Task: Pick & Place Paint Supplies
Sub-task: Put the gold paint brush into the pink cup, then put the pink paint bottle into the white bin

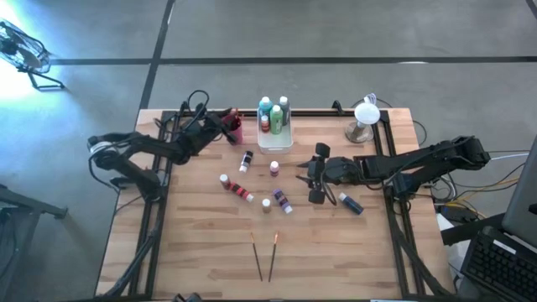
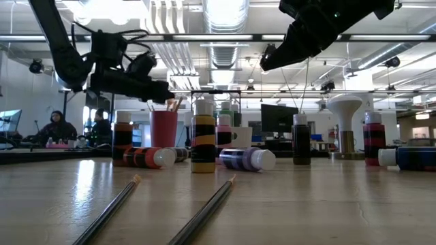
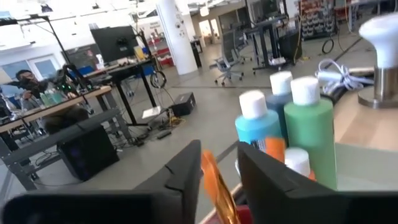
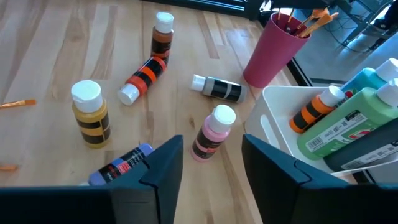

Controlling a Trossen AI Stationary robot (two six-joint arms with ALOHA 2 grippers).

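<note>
From above, a wooden table holds scattered paint bottles. The left gripper hovers at the magenta cup on the far side, just left of the white tray, which already stands several bottles upright. The right gripper hangs over the table's middle right, with a dark blue bottle lying near it. Two paintbrushes lie side by side at the near edge.

At table height, the two brushes run toward the camera in the foreground. Behind them stand and lie bottles, among them a yellow-and-black bottle, with the cup beyond.

From the left wrist, the fingers stand partly apart around an orange brush tip; whether they grip it I cannot tell. It looks like a brush being dropped into the cup.

From the right wrist, the fingers are apart and empty, above a pink bottle standing near the tray.

Likely next: the left arm clears the cup while the right lowers onto the pink bottle, closes, and carries it to the tray.
</note>
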